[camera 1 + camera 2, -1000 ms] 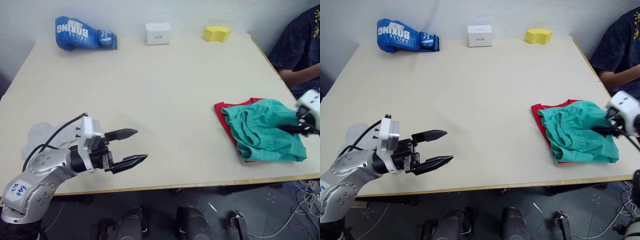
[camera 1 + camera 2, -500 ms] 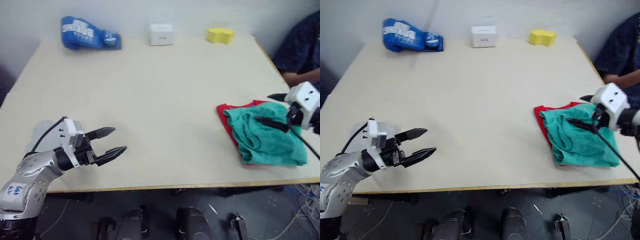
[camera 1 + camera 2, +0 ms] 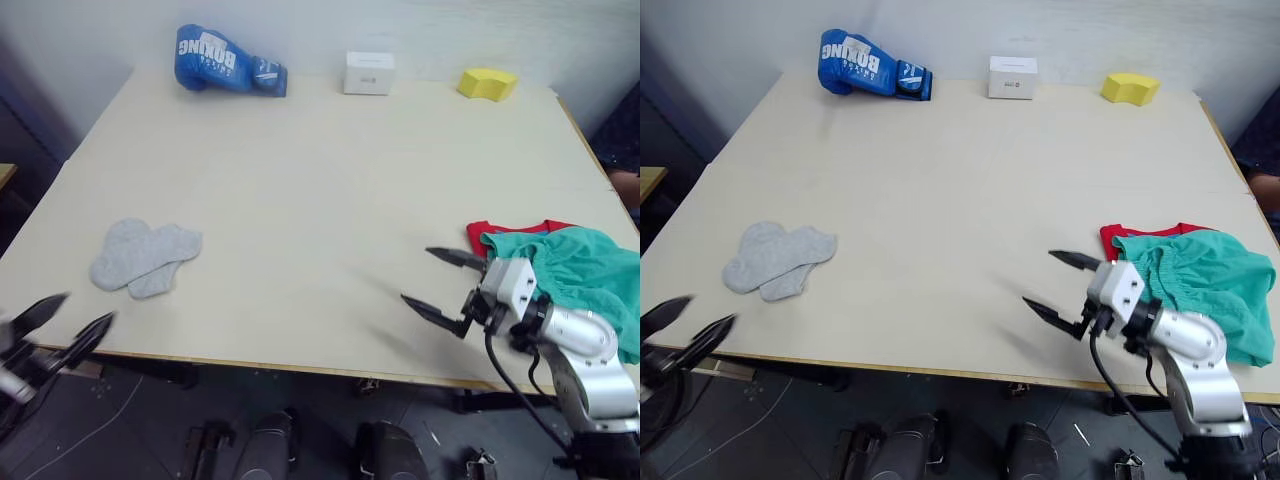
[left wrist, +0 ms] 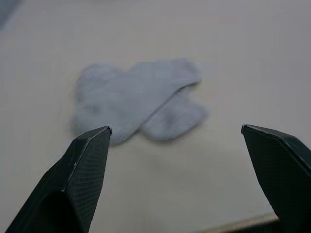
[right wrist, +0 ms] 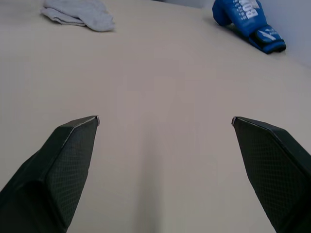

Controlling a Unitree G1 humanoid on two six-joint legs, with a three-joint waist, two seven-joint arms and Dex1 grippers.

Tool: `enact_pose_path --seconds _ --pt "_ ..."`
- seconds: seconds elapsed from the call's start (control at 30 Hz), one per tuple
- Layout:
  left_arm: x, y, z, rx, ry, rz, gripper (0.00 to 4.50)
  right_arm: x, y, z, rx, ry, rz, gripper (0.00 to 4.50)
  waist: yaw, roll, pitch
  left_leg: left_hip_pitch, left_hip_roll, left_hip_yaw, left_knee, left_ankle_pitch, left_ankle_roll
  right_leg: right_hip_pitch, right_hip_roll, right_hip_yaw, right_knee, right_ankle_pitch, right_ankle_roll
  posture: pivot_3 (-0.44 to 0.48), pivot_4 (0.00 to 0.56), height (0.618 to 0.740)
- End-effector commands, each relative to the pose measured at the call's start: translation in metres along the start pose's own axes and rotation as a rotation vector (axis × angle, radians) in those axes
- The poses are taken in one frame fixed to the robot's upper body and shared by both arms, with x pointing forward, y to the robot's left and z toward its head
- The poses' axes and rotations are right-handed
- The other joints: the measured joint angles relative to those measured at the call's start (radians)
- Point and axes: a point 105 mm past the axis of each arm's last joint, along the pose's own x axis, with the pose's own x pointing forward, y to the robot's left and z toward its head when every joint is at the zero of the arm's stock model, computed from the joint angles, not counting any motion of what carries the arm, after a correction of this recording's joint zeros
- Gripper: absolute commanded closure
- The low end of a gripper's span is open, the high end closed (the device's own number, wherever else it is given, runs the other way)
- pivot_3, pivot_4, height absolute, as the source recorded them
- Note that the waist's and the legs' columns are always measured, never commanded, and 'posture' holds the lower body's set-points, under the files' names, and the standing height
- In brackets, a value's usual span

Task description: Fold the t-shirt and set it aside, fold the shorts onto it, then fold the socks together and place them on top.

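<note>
Beige table (image 3: 330,170); folded shorts (image 3: 585,280) atop t-shirt (image 3: 505,231) just behind the right gripper (image 3: 432,282), fingers spread; socks (image 3: 143,257) lie overlapped just ahead of the left gripper (image 3: 62,321), also spread

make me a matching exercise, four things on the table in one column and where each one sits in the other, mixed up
Things:
1. socks
2. shorts
3. boxing glove
4. yellow sponge

Places:
A. far edge, on the robot's right
B. near the front edge, on the robot's left, lying overlapped
C. far edge, on the robot's left
D. on top of the red t-shirt, on the robot's right

Pairs: 1-B, 2-D, 3-C, 4-A
</note>
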Motion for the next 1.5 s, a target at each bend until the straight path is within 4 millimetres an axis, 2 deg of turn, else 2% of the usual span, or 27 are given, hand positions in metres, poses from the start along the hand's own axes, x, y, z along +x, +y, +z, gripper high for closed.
enact_pose_path --seconds 0.03,0.13,0.2,0.3,0.4,0.47,0.53,0.67,0.7,0.77,0.83,0.9,0.93,0.97,1.07,1.17,1.27,1.37,1.5 --pt "-0.031 0.024 -0.004 0.076 0.061 0.173 0.00 -0.005 0.016 0.010 -0.040 -0.049 0.036 0.01 0.001 -0.002 0.000 0.000 0.000 0.000 0.000 -0.002 0.001 0.000 0.000 0.001 0.000 0.000 0.000 0.000 0.150 0.740" --pt "-0.035 0.023 -0.013 0.054 0.136 0.173 0.00 -0.007 0.031 0.011 -0.055 -0.078 0.093 0.01 0.007 -0.003 -0.001 0.000 0.001 0.000 0.001 -0.006 -0.001 0.000 -0.003 0.010 -0.002 0.000 0.000 0.000 0.150 0.740" --pt "-0.026 0.012 -0.010 0.025 0.159 0.104 0.00 -0.008 0.038 0.013 -0.072 -0.106 0.128 0.01 0.010 -0.005 -0.002 -0.001 0.002 0.000 0.001 -0.007 -0.001 0.000 -0.004 0.012 -0.006 0.000 -0.002 0.000 0.150 0.740" --pt "0.004 -0.009 0.005 0.017 0.170 -0.039 0.00 -0.007 0.034 0.014 -0.047 -0.126 0.111 0.01 0.013 -0.008 -0.004 -0.001 0.006 -0.002 0.000 -0.008 -0.003 0.001 -0.002 0.012 -0.010 -0.001 -0.004 0.000 0.150 0.740" --pt "0.032 -0.027 0.010 0.064 0.223 -0.160 0.00 -0.005 0.029 0.018 -0.050 -0.138 0.113 0.01 0.011 -0.007 -0.003 -0.001 0.006 -0.001 -0.001 -0.008 -0.003 0.000 -0.001 0.014 -0.009 0.000 -0.005 0.000 0.150 0.740" --pt "0.061 -0.041 0.011 0.123 0.235 -0.217 0.00 -0.004 0.027 0.023 -0.071 -0.153 0.121 0.01 0.007 -0.006 -0.003 -0.001 0.006 0.001 -0.001 -0.008 -0.004 -0.001 0.000 0.015 -0.008 0.001 -0.004 0.000 0.150 0.740" --pt "0.087 -0.052 0.007 0.154 0.253 -0.249 0.00 -0.002 0.026 0.025 -0.084 -0.159 0.123 0.01 0.007 -0.005 -0.002 0.000 0.005 0.004 -0.001 -0.006 -0.008 -0.003 0.007 0.016 -0.002 0.001 -0.004 0.000 0.150 0.740" --pt "0.124 -0.051 -0.004 0.158 0.274 -0.220 0.00 0.001 0.023 0.026 -0.099 -0.160 0.099 0.01 -0.002 -0.007 -0.002 0.001 0.008 0.012 -0.001 -0.002 -0.007 -0.010 0.011 0.017 0.004 0.001 -0.003 0.000 0.150 0.740" --pt "0.131 -0.052 -0.005 0.150 0.269 -0.226 0.00 0.001 0.022 0.026 -0.101 -0.161 0.090 0.01 -0.003 -0.007 -0.002 0.000 0.010 0.014 -0.001 -0.002 -0.007 -0.012 0.012 0.018 0.004 0.001 -0.003 0.000 0.150 0.740" --pt "0.138 -0.054 -0.022 0.167 0.358 -0.277 0.00 0.002 0.024 0.026 -0.116 -0.154 0.095 0.01 -0.002 -0.007 -0.003 0.000 0.013 0.016 -0.001 -0.001 -0.008 -0.013 0.013 0.018 0.006 0.001 -0.004 0.000 0.150 0.740" --pt "0.142 -0.049 -0.024 0.179 0.400 -0.283 0.40 0.002 0.022 0.027 -0.127 -0.147 0.076 0.00 0.001 -0.006 -0.003 0.001 0.013 0.017 -0.001 -0.001 -0.009 -0.013 0.014 0.019 0.006 0.001 -0.004 0.000 0.150 0.740" --pt "0.146 -0.049 -0.015 0.170 0.390 -0.298 0.93 0.000 0.019 0.028 -0.133 -0.142 0.046 0.00 0.001 -0.005 -0.004 0.003 0.014 0.020 -0.001 -0.001 -0.009 -0.013 0.013 0.021 0.007 0.001 -0.004 0.000 0.150 0.740" --pt "0.147 -0.052 -0.014 0.177 0.398 -0.321 1.32 0.000 0.019 0.028 -0.139 -0.138 0.037 0.00 0.001 -0.005 -0.004 0.003 0.014 0.020 -0.001 -0.001 -0.008 -0.013 0.013 0.022 0.007 0.001 -0.004 0.000 0.150 0.740" --pt "0.147 -0.054 -0.013 0.185 0.405 -0.339 1.50 0.000 0.018 0.029 -0.143 -0.136 0.032 0.00 0.001 -0.005 -0.004 0.004 0.014 0.020 -0.001 -0.001 -0.008 -0.013 0.013 0.022 0.007 0.001 -0.004 0.000 0.150 0.740" --pt "0.147 -0.069 -0.007 0.179 0.411 -0.399 2.42 -0.001 0.018 0.030 -0.146 -0.130 0.018 0.00 0.001 -0.005 -0.004 0.005 0.015 0.023 -0.001 -0.003 -0.008 -0.013 0.013 0.026 0.007 0.001 -0.004 0.000 0.150 0.740" --pt "0.154 -0.096 0.005 0.166 0.365 -0.468 3.38 -0.003 0.019 0.029 -0.145 -0.118 0.011 0.00 0.005 -0.005 -0.004 0.007 0.015 0.025 -0.001 -0.004 -0.008 -0.013 0.013 0.030 0.007 0.001 -0.004 0.000 0.150 0.740" --pt "0.161 -0.143 0.018 0.157 0.309 -0.593 4.36 -0.004 0.019 0.029 -0.144 -0.104 0.010 0.00 0.012 -0.005 -0.004 0.006 0.015 0.026 0.000 -0.004 -0.007 -0.013 0.014 0.038 0.007 0.001 -0.004 0.000 0.150 0.740" --pt "0.168 -0.191 0.029 0.143 0.247 -0.712 4.47 -0.005 0.019 0.027 -0.142 -0.089 0.019 0.00 0.016 -0.005 -0.004 0.006 0.015 0.028 0.003 -0.005 -0.006 -0.013 0.014 0.040 0.008 0.001 -0.004 0.000 0.150 0.740" --pt "0.178 -0.269 0.039 0.157 0.171 -0.901 4.47 -0.006 0.016 0.023 -0.128 -0.068 0.033 0.00 0.022 -0.007 -0.003 0.006 0.017 0.030 0.008 -0.006 -0.006 -0.013 0.016 0.041 0.010 0.001 -0.003 0.000 0.150 0.740"
